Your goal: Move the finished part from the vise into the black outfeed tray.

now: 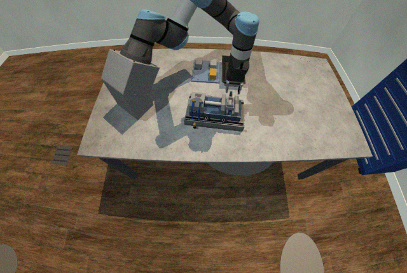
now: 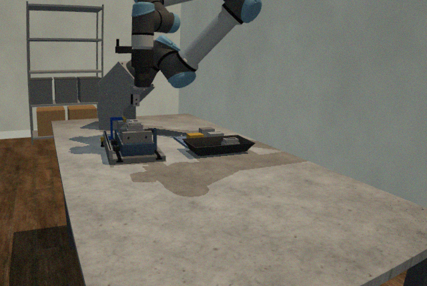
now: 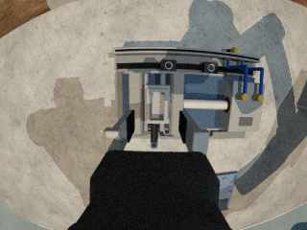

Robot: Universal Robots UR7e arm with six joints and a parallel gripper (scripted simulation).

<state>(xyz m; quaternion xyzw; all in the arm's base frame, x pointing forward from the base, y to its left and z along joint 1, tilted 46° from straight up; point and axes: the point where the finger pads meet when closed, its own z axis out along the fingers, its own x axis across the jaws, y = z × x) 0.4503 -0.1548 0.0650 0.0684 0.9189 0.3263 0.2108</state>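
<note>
The vise (image 1: 215, 110) stands mid-table, also in the exterior view (image 2: 133, 141) and in the wrist view (image 3: 186, 99). The finished part (image 3: 156, 105) (image 1: 229, 101), a grey block with a pocket on top, sits between the vise jaws. My gripper (image 1: 234, 90) hangs straight above it with open, empty fingers, and a clear gap to the part shows in the exterior view (image 2: 134, 100). In the wrist view the two fingers straddle the part from above. The black outfeed tray (image 2: 219, 144) lies behind the vise with one grey part (image 2: 230, 140) in it. In the top view my wrist hides most of the tray.
A blue plate with a yellow block (image 1: 212, 72) and grey blocks (image 1: 198, 64) lies left of the tray. The arm's grey pedestal (image 1: 130, 74) stands at the table's back left. A blue container (image 1: 384, 115) is off the right edge. A shelf (image 2: 65, 65) stands beyond the table.
</note>
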